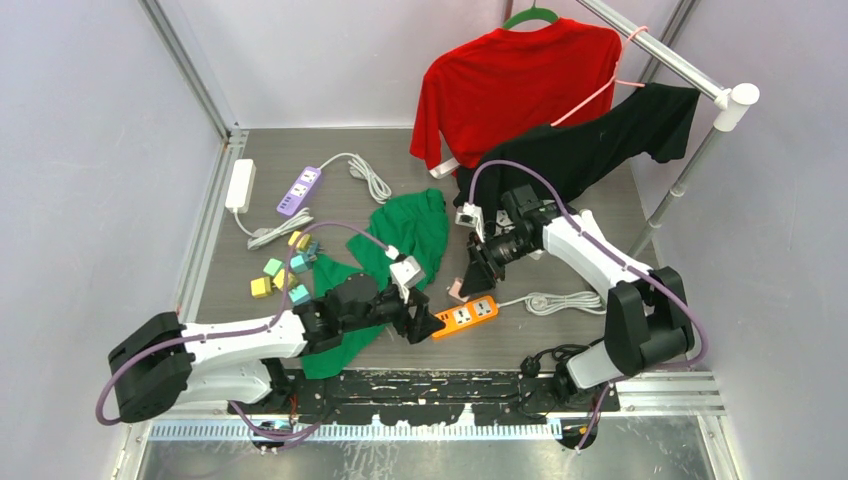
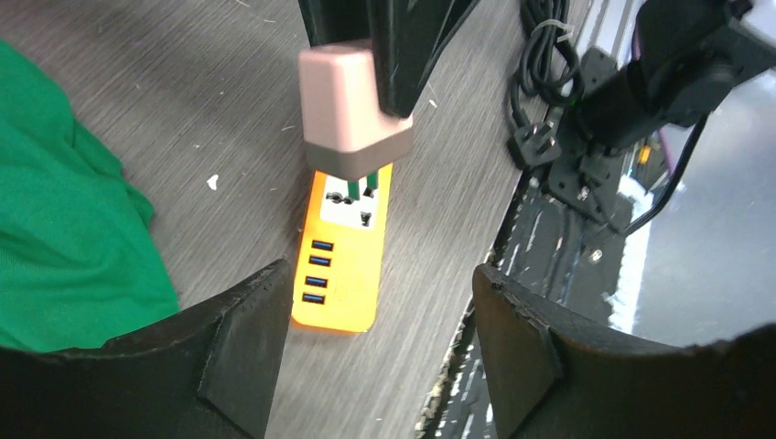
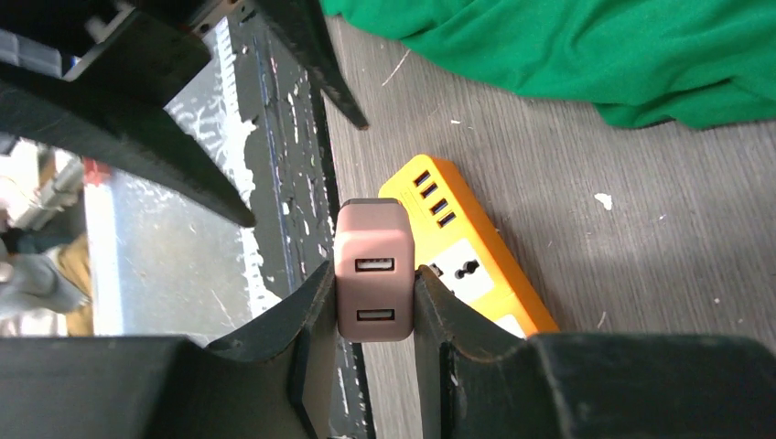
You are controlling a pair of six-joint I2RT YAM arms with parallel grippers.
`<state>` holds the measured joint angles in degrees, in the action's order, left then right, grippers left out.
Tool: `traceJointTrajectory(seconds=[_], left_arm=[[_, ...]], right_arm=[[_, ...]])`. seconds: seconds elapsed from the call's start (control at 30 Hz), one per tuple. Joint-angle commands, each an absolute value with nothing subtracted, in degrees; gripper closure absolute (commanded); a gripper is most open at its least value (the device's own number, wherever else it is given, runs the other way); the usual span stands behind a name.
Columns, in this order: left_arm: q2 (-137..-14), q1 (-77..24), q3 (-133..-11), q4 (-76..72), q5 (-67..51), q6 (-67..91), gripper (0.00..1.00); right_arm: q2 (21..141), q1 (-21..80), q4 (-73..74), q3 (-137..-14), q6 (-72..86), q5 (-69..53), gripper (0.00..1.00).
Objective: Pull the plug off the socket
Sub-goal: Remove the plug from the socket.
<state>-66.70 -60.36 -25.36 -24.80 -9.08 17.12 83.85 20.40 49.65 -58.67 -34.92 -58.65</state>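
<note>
Orange power strip (image 1: pixel 468 315) lies flat on the grey table (image 1: pixel 560 200), near the front edge, btw the two arms. Pink plug (image 1: pixel 456 290), a blocky USB charger w/ two ports on its end face, sits right above the strip's USB-end socket, tilted. R gripper (image 3: pixel 373 273) is clamped on it, one finger pressed on each side of the pink body. In the L wrist view bare prongs show btw plug body and socket face; can't tell if the tips are inside the holes or just clear.

L gripper (image 1: pixel 428 326) is at the strip's USB end, jaws apart. Its fingers (image 2: pixel 242 347) stand wide either side of that end and touch neither the strip nor the plug.

Green cloth (image 1: pixel 410 235) is spread on the table beside and partly under the L arm, close to the strip but apart from it. White cord (image 1: pixel 560 300) is bundled to the strip's R, and a black cable (image 1: pixel 550 358) is coiled at the front edge.

Further back: purple power strip (image 1: pixel 299 190), white adapter (image 1: pixel 240 185), small coloured blocks (image 1: pixel 272 268). Red shirt (image 1: pixel 510 85) and black shirt (image 1: pixel 600 145) hang from a rail (image 1: pixel 650 45).
</note>
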Motion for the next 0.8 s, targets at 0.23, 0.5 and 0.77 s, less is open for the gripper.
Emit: traceJointTrajectory(seconds=[0.23,0.5,0.77], left_arm=[[-64.39,-62.63,-41.34,-0.31,5.38,30.77,0.23],[-72.19,-69.16,-52.13,11.29,19.98,26.42,0.25],[-83.43,-70.76,-61.90,16.72,25.51,26.92,0.34]], right_arm=[[87.72,21.05,42.68,-61.58,-17.85,-60.22,0.97],[88.31,21.10,42.27,-61.33,-17.00,-61.02,0.96],[88.51,21.22,42.11,-61.30,-16.97,-60.66,0.96]])
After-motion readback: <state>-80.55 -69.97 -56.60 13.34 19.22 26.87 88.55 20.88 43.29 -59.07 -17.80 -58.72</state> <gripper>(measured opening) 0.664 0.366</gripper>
